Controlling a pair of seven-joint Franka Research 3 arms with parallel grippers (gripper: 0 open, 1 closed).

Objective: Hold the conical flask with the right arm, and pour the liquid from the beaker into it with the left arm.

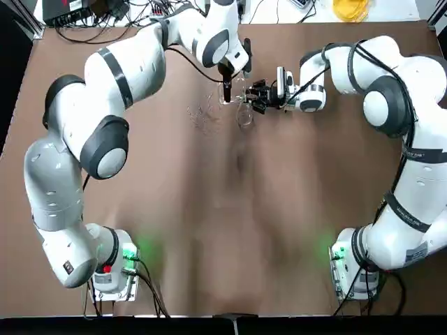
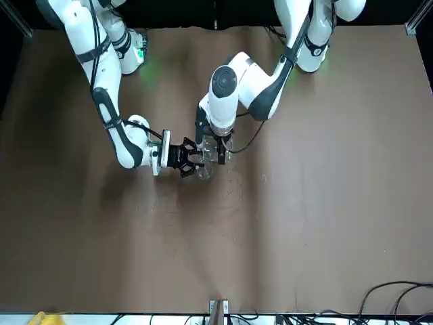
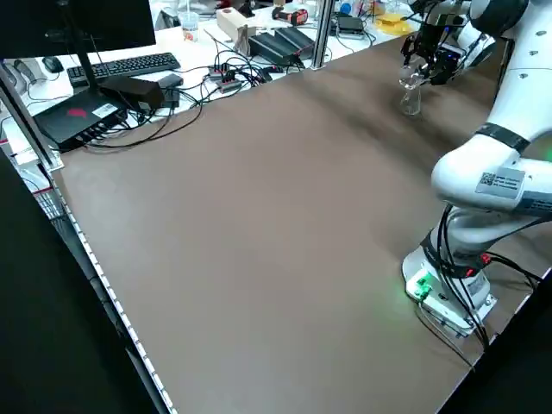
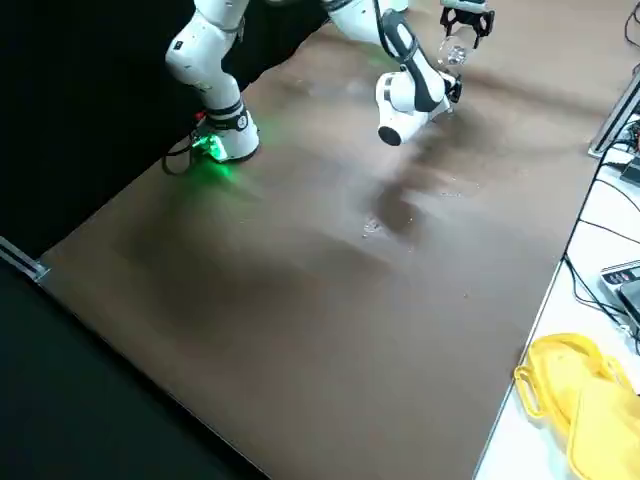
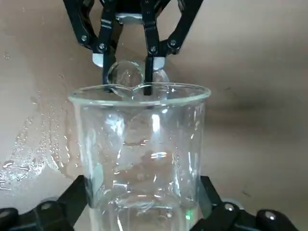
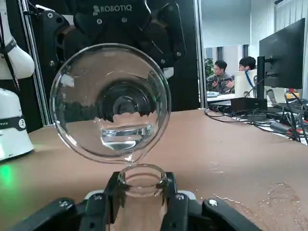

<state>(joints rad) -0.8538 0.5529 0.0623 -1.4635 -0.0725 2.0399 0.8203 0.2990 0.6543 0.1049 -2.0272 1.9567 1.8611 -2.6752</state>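
Top center of the overhead frame: your right hand (image 1: 260,97) clamps the flask (image 1: 244,114) neck steady, so your left hand (image 1: 226,89), clamped on the tipped beaker (image 5: 142,149), pours cleanly.

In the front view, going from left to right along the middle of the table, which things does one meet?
Right arm's black gripper → small clear glass conical flask → clear glass straight-sided beaker, held by the left arm's black gripper.

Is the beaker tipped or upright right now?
Tipped. The right wrist view looks into the beaker's open mouth, liquid pooled low, above the conical flask's mouth.
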